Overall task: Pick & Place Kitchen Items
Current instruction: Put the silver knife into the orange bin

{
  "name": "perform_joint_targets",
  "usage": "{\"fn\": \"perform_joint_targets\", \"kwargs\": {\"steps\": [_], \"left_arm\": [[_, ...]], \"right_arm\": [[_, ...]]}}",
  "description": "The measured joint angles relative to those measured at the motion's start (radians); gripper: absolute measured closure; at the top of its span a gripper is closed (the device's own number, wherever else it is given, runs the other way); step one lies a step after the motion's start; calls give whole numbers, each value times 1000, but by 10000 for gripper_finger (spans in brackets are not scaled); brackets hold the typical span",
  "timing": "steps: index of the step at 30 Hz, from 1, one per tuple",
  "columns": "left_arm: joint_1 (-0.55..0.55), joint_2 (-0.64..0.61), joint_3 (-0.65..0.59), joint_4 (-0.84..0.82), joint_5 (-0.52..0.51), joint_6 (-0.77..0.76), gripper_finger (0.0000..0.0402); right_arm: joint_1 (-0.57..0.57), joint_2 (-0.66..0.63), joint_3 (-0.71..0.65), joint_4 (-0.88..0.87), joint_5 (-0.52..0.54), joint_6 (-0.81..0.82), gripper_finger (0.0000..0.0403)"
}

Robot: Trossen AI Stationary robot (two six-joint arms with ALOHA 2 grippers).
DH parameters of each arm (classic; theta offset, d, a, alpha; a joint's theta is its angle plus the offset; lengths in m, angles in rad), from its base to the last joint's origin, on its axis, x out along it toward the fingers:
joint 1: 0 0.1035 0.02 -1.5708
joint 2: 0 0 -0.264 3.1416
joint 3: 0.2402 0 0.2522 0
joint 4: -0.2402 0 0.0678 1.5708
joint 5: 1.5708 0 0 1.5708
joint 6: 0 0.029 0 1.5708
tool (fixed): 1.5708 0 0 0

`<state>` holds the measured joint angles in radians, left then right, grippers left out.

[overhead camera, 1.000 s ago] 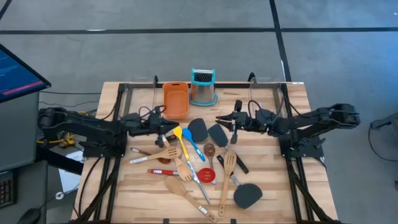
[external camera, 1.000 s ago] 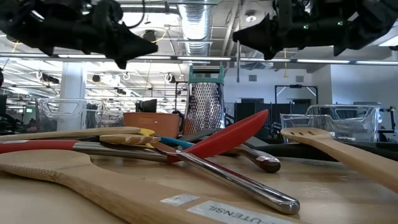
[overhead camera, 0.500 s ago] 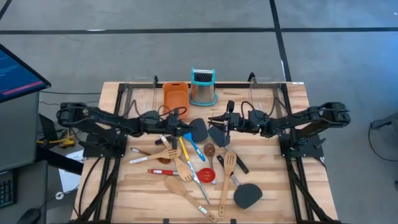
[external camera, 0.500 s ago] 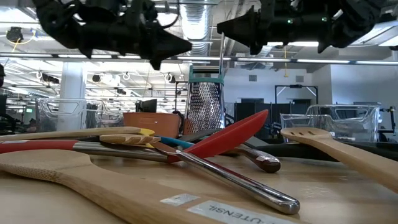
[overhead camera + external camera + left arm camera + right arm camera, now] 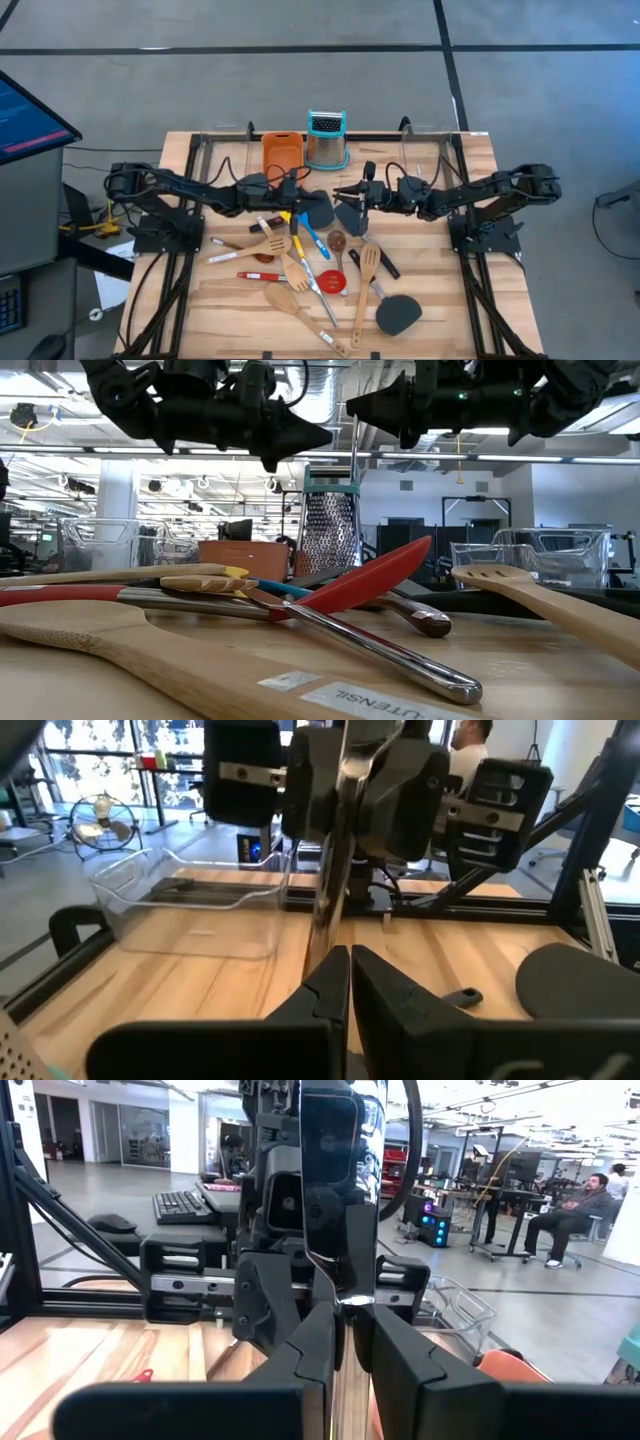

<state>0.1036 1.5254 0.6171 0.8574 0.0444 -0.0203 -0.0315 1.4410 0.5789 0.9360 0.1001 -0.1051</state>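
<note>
Reaching further in over the tabletop (image 5: 430,300) from the left with the left gripper (image 5: 305,193), now facing the right gripper (image 5: 338,193), itself advancing slightly toward the centre above the utensils (image 5: 320,265).

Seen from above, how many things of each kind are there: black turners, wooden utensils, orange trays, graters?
black turners: 3
wooden utensils: 6
orange tray: 1
grater: 1
Total: 11
</note>
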Motion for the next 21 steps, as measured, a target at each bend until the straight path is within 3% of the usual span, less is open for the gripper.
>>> {"fn": "perform_joint_targets", "kwargs": {"steps": [21], "left_arm": [[-6,4,13,17,-38,-9,235]], "right_arm": [[-3,0,0,0,-28,-1,367]]}}
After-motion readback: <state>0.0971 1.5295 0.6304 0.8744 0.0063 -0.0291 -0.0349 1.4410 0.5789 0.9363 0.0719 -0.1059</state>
